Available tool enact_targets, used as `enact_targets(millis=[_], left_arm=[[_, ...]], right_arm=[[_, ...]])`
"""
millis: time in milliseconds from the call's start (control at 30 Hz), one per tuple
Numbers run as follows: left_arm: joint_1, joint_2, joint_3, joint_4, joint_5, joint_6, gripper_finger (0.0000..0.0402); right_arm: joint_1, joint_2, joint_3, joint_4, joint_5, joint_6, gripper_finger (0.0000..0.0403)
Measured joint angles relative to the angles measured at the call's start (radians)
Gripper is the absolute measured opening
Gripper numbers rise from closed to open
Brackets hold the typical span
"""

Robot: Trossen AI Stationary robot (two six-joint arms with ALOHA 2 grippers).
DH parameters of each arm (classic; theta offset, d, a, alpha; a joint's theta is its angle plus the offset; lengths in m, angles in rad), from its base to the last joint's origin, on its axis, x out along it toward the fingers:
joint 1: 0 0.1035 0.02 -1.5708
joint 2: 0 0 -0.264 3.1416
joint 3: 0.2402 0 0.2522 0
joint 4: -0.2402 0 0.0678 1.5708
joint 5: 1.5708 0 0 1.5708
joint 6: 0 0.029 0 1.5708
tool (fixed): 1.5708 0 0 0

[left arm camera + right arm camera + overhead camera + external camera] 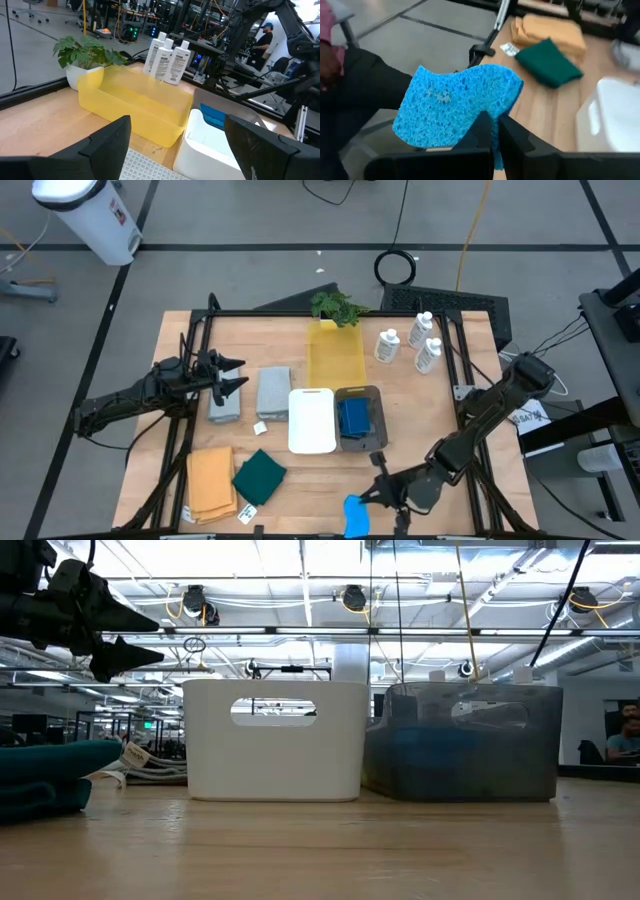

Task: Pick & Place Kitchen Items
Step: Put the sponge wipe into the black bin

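Pinching a bright-blue sponge [457, 106] between closed fingers, the right gripper [381, 492] hangs over the table's near edge; from above, part of that sponge [356, 516] runs off the bottom of the picture, and only the right wrist view shows its pitted face whole. The left gripper [232, 375] hovers with its fingers spread wide and nothing between them, above the grey folded cloth [224, 402] at the table's left. From table height it shows as a dark shape at the upper left [125, 635], and its arm is cut off there.

The low view blocks most of the table: the white bin [274, 738] and the smoky grey bin [470, 740] fill the middle, and a blue mass inside the grey one is only a blur through its wall. The high view shows it as blue sponges [353, 418] stacked in the grey bin [374, 402]; how many I cannot tell. A second grey cloth [273, 392] lies just left of the white bin [312, 420].

Three white capped bottles [409, 342] stand at the far right, beside the yellow tray [335, 355] and the potted plant [336, 307]. Their labels face the left wrist camera [165, 59], but the print is too small to read. The orange-tan cloth [211, 483] and dark green cloth [260, 476] lie near the front left, a small white tag on the green one that I cannot read. A person shows at the right wrist view's edge, mostly cut off.
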State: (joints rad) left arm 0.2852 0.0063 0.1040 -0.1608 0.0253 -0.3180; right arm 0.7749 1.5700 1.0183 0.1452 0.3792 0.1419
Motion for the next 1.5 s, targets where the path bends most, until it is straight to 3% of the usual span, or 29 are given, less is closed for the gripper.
enact_targets(millis=[433,633,800,967,1267,1500], left_arm=[[0.0,0.0,0.0,0.0,0.0,0.0,0.0324],[0.0,0.0,0.0,0.0,0.0,0.0,0.0324],[0.0,0.0,0.0,0.0,0.0,0.0,0.0324],[0.0,0.0,0.0,0.0,0.0,0.0,0.0324],[0.0,0.0,0.0,0.0,0.0,0.0,0.0324],[0.0,0.0,0.0,0.0,0.0,0.0,0.0324]], right_arm=[[-0.076,-0.075,0.001,-0.087,0.52,-0.239,0.0],[-0.154,-0.081,0.001,-0.236,0.672,-0.237,0.0],[-0.234,-0.081,0.001,-0.372,0.647,-0.223,0.0],[-0.307,-0.092,0.001,-0.47,0.359,-0.24,0.0],[-0.384,-0.117,0.001,-0.556,0.109,-0.24,0.0],[-0.394,-0.118,0.001,-0.56,0.057,-0.296,0.0]])
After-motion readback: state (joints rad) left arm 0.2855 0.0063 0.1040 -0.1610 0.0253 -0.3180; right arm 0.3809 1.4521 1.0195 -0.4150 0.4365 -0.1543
